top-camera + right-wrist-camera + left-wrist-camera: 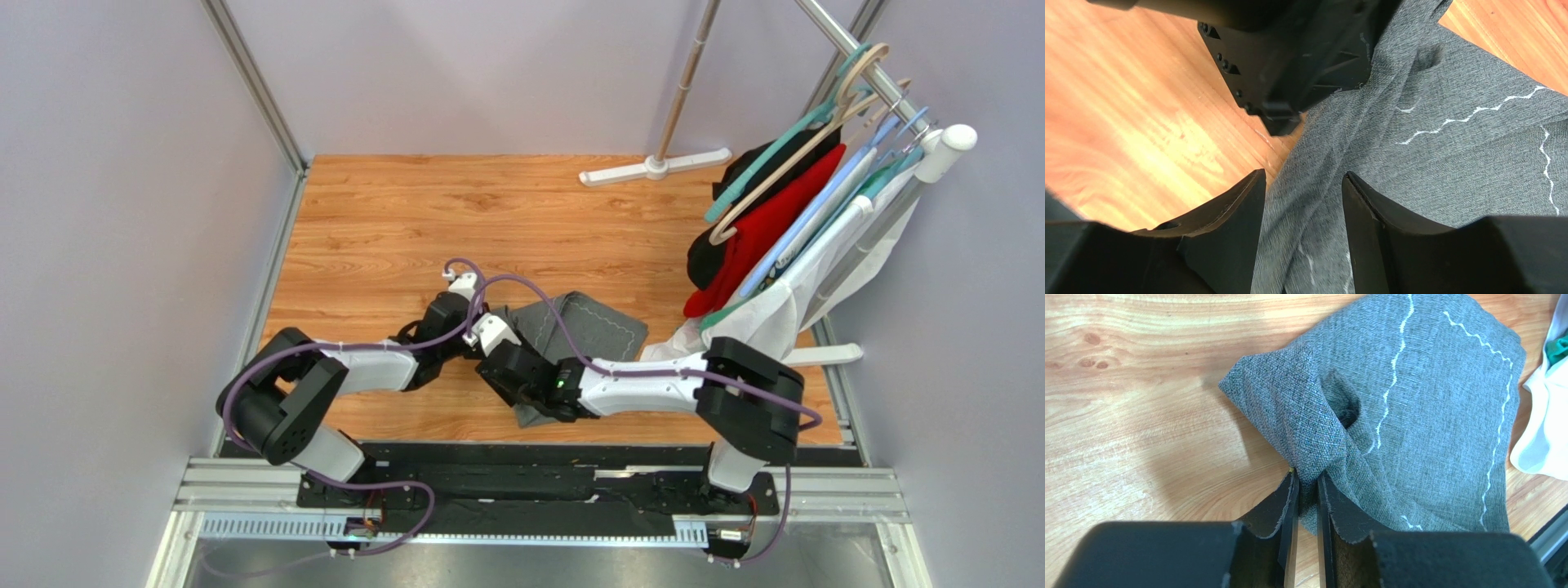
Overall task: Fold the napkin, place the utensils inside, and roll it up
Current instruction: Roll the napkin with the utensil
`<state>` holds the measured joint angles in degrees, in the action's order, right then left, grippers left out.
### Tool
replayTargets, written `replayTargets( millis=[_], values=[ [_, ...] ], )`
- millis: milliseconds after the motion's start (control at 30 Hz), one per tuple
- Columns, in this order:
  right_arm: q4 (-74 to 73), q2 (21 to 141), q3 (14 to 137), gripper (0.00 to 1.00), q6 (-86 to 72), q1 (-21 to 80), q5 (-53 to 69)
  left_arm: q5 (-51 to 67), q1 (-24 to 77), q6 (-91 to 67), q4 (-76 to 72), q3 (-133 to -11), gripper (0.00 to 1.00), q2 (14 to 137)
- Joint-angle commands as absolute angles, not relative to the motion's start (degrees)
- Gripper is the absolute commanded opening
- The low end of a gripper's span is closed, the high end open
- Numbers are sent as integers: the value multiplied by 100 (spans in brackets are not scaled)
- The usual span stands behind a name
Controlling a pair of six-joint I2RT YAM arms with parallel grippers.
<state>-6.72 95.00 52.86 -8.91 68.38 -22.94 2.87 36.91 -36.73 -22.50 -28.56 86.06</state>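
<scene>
left jaws are sitting right up against the lens, pressed nearly together and pinching a bunched corner of the napkin point(1425, 416), so the cloth is tenting up off the counter point(1137, 416) just ahead of their tips. i'm reading that pinch as a way to anchor or lift the edge for the fold. right jaws are standing spread, with a ridge of the same grey cloth running up between them but not clamped. my guess is they're lining up for a second hold next to the left jaws, which are hanging just beyond their tips. rest of the napkin is lying flat past and to the right of the left jaws, stitched line showing. white cloth point(1542, 435) is poking in further right. utensils aren't showing anywhere, so i'm guessing the folding step is the one going on.
</scene>
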Motion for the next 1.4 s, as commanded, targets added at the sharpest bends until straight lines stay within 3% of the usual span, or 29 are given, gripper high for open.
replayTargets(
  millis=[0, 467, 633, 1067, 1167, 1233, 1300, 1333, 1367],
  values=[
    [-615, 9878, 5669, 53, -1204, 7057, -3479, 387, 3727, -3410, -1951, -2909, 0, 8604],
    [-616, 10380, 5731, 46, -1538, 7356, -4008, 413, 3726, -3472, -2048, -2865, 0, 8578],
    [-563, 10494, 5661, 37, -1582, 7356, -3815, 422, 3727, -3472, -2048, -2856, 0, 8552],
    [-1159, 10749, 5572, 33, -2574, 6979, -2920, 422, 3727, -3586, -2100, -2751, 0, 8315],
    [-1169, 10767, 5467, 27, -2961, 6908, -2577, 378, 3718, -3604, -2101, -2690, 0, 8192],
    [-1151, 10767, 5362, 15, -3164, 6847, -2470, 326, 3727, -3612, -2048, -2681, 1, 8130],
    [-994, 10670, 5222, 1, -3243, 6751, -2277, 264, 3726, -3647, -2013, -2646, 9, 7981],
    [-880, 10618, 5047, 0, -3278, 6698, -2181, 229, 3727, -3656, -1987, -2611, 12, 7911],
    [-592, 10556, 4923, 0, -3304, 6654, -1953, 211, 3709, -3656, -1943, -2602, 23, 7710]
  ],
)
